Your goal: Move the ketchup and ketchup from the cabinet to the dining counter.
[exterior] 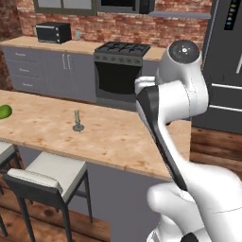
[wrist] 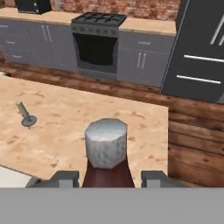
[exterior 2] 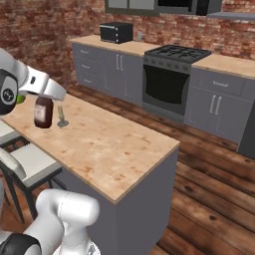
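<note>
holding a ketchup [wrist: 107, 168] between the two fingertips [wrist: 64, 179] of the gripper [wrist: 107, 180], jaws narrowed on the dark red-brown body just below the neck. seen in the hand view with the pale grey faceted cap toward the camera, at 6 o'clock of the frame, one fingertip at each side of the bottle. in the right base view, same ketchup [exterior 2: 43, 112] upright at 9 o'clock, hanging under the white forearm, its base low over the dining counter [exterior 2: 107, 149], or touching it; cannot tell which. pale label not readable.

standing just beside the bottle, at its 3 o'clock in the right base view, a slim grey-green stemmed item [exterior 2: 62, 118] on a round base; apart from the bottle, not touching. same item [exterior: 78, 122] upright at 9 o'clock of centre in the left base view, and [wrist: 26, 116] tilted at 9 o'clock in the hand view.

green rounded thing [exterior: 4, 111] at the far left edge of the counter top in the left base view, cut by the frame. pale stool [exterior: 47, 176] tucked against the near side of the counter at 7 o'clock.

beyond the counter, at 12 o'clock: black stove [exterior: 119, 71] in the brick-backed counter run, grey drawer units [exterior: 28, 71] to its left, a black microwave [exterior: 53, 32] on top at 11 o'clock. lower edge of the cabinet [exterior: 64, 5] along the top of the frame, doors closed as far as visible. dark fridge [exterior: 224, 66] at 2 o'clock.
</note>
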Tool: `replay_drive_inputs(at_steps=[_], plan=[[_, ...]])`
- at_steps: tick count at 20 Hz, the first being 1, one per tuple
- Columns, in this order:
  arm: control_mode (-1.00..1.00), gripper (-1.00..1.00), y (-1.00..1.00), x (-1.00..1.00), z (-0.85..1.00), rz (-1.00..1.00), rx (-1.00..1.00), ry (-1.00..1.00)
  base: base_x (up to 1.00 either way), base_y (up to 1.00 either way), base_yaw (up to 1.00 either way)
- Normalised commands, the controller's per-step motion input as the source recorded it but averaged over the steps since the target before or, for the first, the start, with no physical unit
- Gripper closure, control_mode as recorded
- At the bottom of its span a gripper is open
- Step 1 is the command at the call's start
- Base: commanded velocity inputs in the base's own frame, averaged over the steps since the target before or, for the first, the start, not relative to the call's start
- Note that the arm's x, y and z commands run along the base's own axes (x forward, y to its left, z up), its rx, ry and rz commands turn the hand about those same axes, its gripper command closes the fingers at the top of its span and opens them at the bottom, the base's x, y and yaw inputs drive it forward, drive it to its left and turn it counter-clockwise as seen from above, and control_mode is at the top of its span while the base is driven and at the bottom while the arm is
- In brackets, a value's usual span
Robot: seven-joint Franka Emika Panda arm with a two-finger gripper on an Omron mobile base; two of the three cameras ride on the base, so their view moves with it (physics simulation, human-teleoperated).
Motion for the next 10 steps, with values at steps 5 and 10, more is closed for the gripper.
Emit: replay_drive_inputs(at_steps=[5,10], plan=[[-1.0,1.0,0.43,0.9,-0.16,-0.41,0.0,0.0,0.0,0.0,0.0],[-1.0,1.0,0.25,1.0,-0.36,-0.31,0.0,0.0,0.0,0.0,0.0]])
